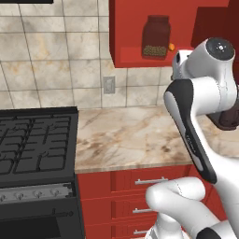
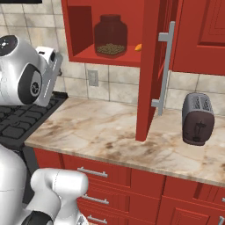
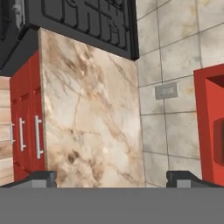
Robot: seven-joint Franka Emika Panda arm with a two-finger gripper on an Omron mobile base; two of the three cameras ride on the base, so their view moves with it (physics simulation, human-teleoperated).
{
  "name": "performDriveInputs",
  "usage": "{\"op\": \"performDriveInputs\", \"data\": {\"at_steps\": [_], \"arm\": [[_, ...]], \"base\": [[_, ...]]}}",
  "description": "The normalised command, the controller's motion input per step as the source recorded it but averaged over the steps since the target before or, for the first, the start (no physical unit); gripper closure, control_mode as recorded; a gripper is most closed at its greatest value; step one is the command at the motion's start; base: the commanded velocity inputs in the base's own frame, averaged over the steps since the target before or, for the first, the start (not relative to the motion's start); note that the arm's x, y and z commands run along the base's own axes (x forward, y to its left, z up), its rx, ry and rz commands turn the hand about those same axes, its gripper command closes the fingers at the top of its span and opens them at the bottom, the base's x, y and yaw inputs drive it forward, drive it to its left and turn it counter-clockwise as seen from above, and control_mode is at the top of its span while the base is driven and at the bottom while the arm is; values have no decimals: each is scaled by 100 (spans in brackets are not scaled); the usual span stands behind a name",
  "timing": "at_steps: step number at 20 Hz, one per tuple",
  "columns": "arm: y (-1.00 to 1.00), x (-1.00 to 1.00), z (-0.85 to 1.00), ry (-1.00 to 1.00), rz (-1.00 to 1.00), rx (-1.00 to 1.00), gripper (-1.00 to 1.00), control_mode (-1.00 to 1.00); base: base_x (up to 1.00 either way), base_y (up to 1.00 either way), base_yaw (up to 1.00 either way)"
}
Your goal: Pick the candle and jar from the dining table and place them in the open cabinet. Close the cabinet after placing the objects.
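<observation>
Dark-tipped tool (image 3: 112, 178) spread wide (holding nothing) over marble counter (image 3: 87, 113).

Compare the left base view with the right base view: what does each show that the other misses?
Left base view alone: most of the stove top, with its knobs.

Right base view alone: the open cabinet door with its silver bar handle, and a toaster in full.

Both: the jar inside the cabinet, the marble counter and red drawers.
</observation>
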Motion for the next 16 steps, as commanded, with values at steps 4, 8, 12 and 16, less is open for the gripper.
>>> {"op": "performDriveInputs", "data": {"at_steps": [4,8,12,16], "arm": [[0,0,0,0,0,0,-100,100],[0,0,0,0,0,0,-100,100],[0,0,0,0,0,0,-100,100],[0,0,0,0,0,0,-100,100]], "base": [[-18,54,22],[-13,91,38],[-17,89,40],[-16,90,43]]}}
